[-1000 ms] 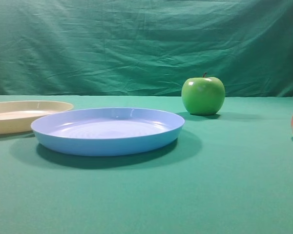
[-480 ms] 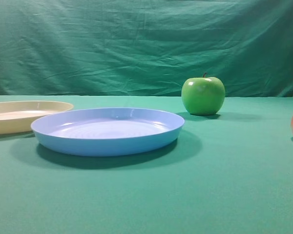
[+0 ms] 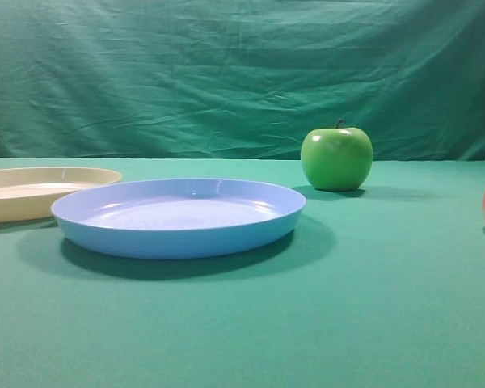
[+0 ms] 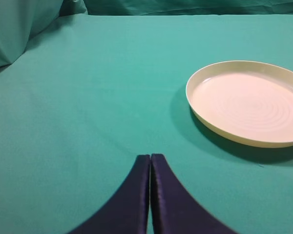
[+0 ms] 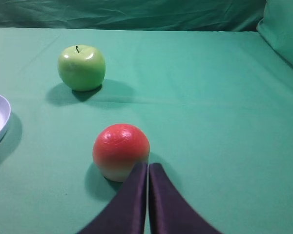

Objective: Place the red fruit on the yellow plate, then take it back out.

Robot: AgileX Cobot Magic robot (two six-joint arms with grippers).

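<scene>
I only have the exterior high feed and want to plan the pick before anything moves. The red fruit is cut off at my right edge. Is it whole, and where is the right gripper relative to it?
Observer: The red fruit is whole, resting on the cloth; the right gripper is just in front of it, fingertips shut.
Operator: Is the yellow plate holding anything?
Observer: No, the yellow plate is bare in the left wrist view.
Operator: And the left gripper?
Observer: The left gripper is shut, over cloth, to the left of that plate and apart from it.
</scene>
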